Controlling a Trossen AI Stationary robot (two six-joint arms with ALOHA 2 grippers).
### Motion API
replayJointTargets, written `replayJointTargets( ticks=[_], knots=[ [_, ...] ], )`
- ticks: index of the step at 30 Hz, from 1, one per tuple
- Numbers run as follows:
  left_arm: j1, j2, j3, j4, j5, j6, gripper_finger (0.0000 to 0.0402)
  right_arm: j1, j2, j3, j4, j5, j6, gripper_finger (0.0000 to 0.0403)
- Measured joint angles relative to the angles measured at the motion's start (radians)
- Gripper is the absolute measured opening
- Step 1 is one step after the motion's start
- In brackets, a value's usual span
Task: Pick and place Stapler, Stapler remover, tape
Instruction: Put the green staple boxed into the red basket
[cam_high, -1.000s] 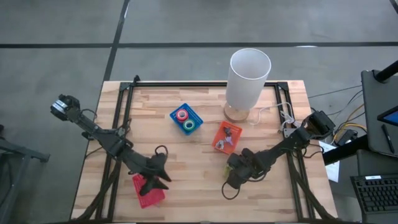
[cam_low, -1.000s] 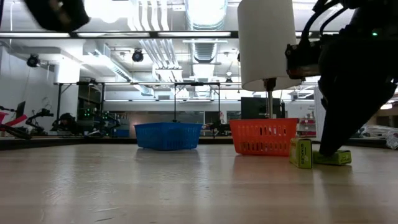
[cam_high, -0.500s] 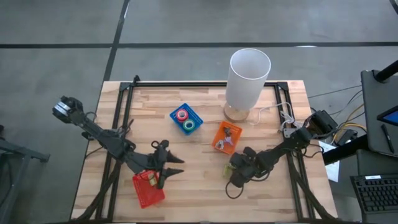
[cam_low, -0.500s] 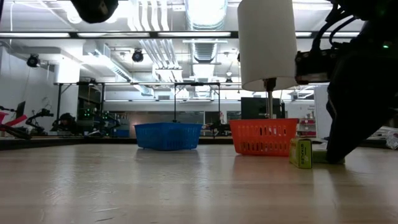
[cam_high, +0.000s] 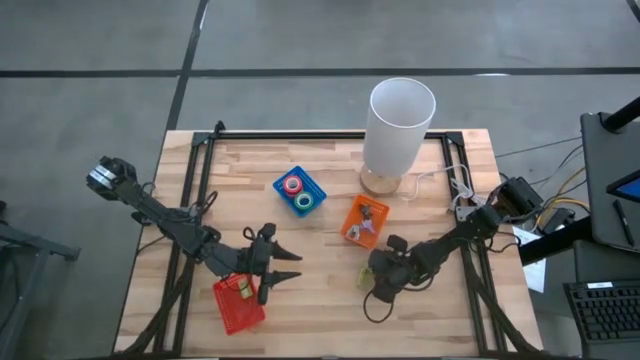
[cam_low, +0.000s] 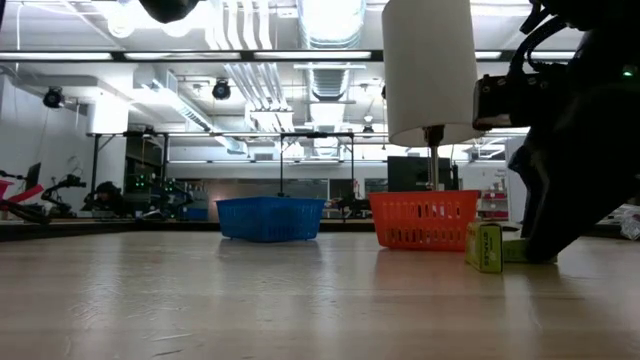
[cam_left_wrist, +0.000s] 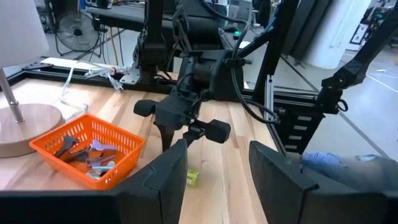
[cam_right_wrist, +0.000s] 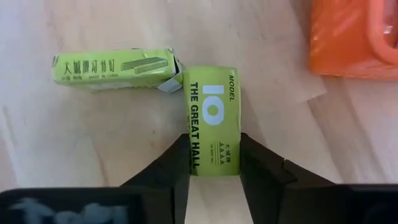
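Left arm has lifted off the red tray (cam_high: 238, 305), fingers (cam_high: 275, 262) spread, empty, pointing three o'clock. Right fingers (cam_right_wrist: 211, 171) close around a green box (cam_right_wrist: 211, 121) on the bench (cam_high: 320, 310).

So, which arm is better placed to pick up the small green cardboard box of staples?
The right. Its gripper already has its fingers on both sides of the green staple box. The left gripper hangs open near the red tray.
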Motion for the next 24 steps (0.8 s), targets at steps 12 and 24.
replayJointTargets(
  ticks=[12,24],
  knots=[
    [0.015,0.001,-0.012,0.002,-0.019,0.182,0.0174,0.004,-0.059,0.078,-0.005,-0.049,-0.134,0.0106],
    [0.030,0.178,0.001,0.259,-0.008,0.785,0.0174,0.004,-0.117,0.262,0.000,-0.047,-0.299,0.0108]
  ],
)
